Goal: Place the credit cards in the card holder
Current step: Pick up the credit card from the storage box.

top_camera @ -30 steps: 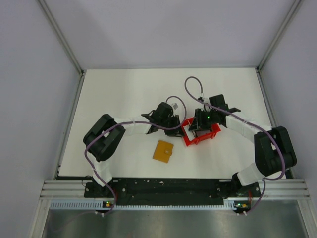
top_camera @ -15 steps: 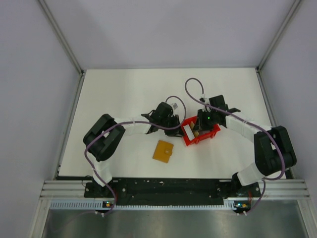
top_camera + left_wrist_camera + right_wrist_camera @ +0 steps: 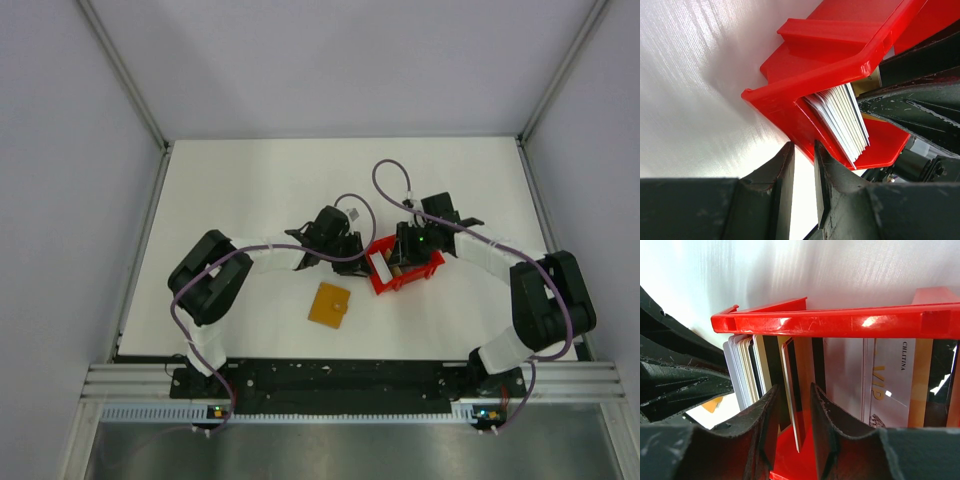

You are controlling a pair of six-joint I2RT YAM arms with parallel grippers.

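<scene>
Several credit cards (image 3: 840,120) stand on edge in a stack inside a red tray (image 3: 825,55); the stack shows white in the top view (image 3: 380,265). In the right wrist view the whitish stack (image 3: 742,370) leans at the tray's left end. My right gripper (image 3: 795,390) is open inside the tray, its fingers either side of one orange-and-white card with a dark stripe (image 3: 790,365), with gaps on both sides. My left gripper (image 3: 804,147) is empty, jaws narrowly apart, at the tray's outer corner. The orange card holder (image 3: 330,304) lies flat and closed, apart from both grippers.
The red tray (image 3: 410,268) sits mid-table between the two grippers (image 3: 352,250) (image 3: 405,252). A pale "VIP" card (image 3: 890,385) and more cards stand at the tray's right side. Metal frame rails border the white table (image 3: 250,190).
The right gripper has shifted slightly within the tray, and the white card stack now shows at the tray's left end. The left arm and the card holder have not moved.
</scene>
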